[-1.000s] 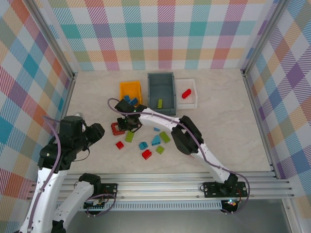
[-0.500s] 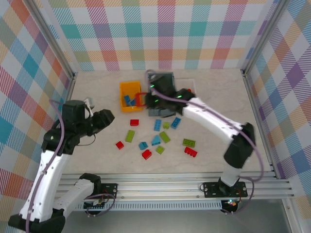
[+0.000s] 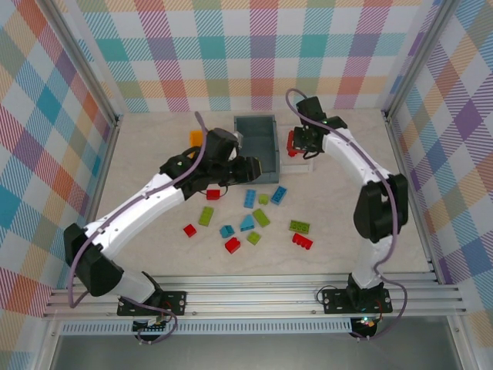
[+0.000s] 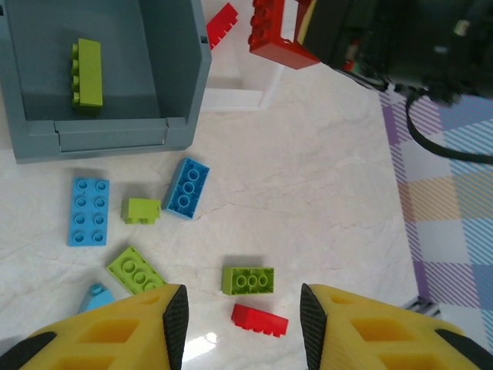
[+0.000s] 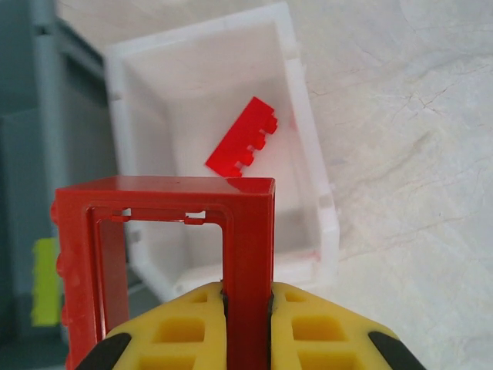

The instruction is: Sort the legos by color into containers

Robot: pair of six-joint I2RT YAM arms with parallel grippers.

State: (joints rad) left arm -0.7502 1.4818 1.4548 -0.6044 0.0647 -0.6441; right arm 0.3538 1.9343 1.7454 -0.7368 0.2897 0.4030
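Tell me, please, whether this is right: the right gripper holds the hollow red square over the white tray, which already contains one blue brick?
Not quite: the brick in the white tray is red, not blue, as the right wrist view shows. The rest holds: the right gripper is shut on the hollow red square over that tray.

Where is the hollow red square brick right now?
In the right wrist view, the hollow red square is clamped in the right hand, above the side of the white tray nearest the grey bin.
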